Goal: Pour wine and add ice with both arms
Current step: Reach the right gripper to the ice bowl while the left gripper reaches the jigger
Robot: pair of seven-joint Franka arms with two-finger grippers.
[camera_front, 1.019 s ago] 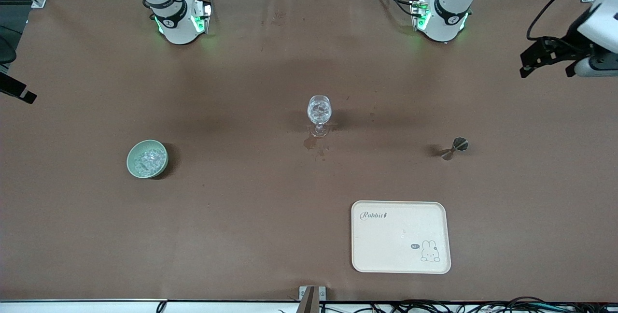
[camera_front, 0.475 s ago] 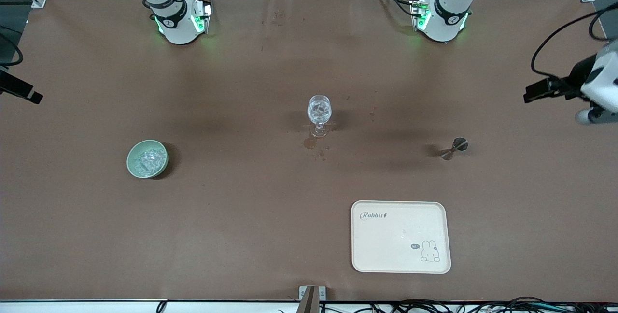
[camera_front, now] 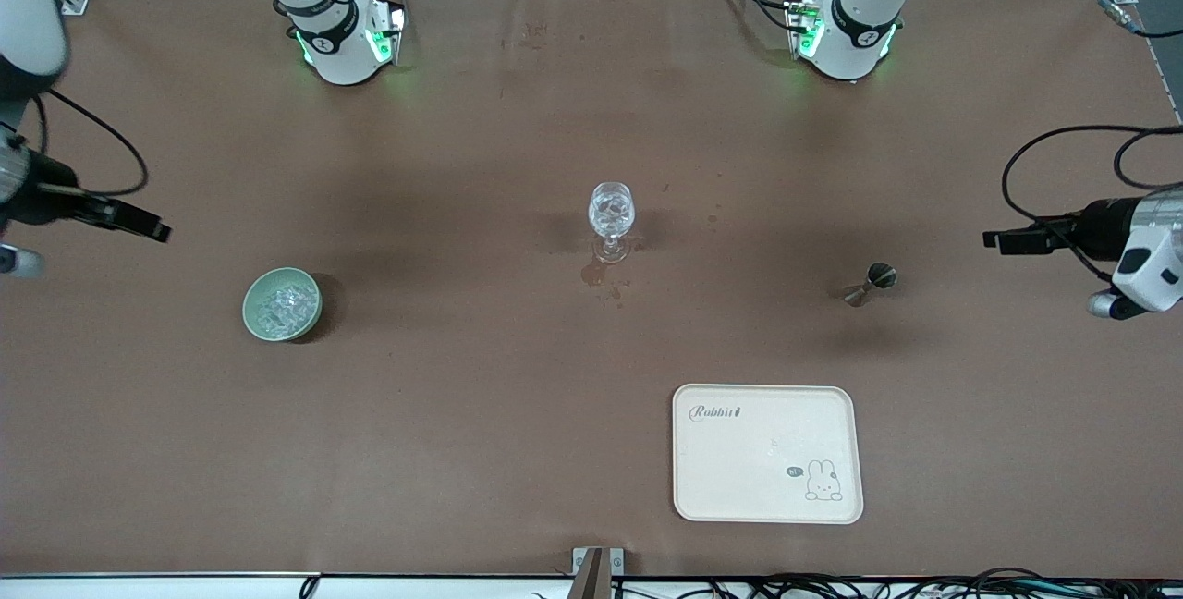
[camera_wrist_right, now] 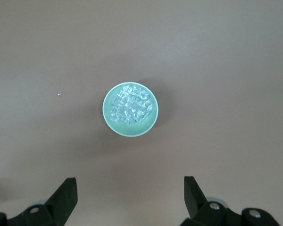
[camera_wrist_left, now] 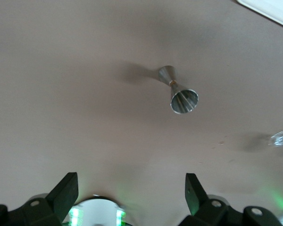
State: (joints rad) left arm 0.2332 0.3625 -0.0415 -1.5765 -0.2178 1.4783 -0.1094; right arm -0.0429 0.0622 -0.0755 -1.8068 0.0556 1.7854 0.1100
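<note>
The ice [camera_wrist_right: 130, 108] in the bowl [camera_wrist_right: 152, 121] is faced by the right gripper [camera_wrist_right: 129, 197], fingers spread wide, while the left gripper [camera_wrist_left: 132, 197], equally wide, is held near the jigger [camera_wrist_left: 179, 94].

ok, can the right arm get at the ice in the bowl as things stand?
Probably yes. The right gripper hangs open at its end of the table, the bowl of ice lies uncovered in its wrist view, and nothing stands between them.
</note>
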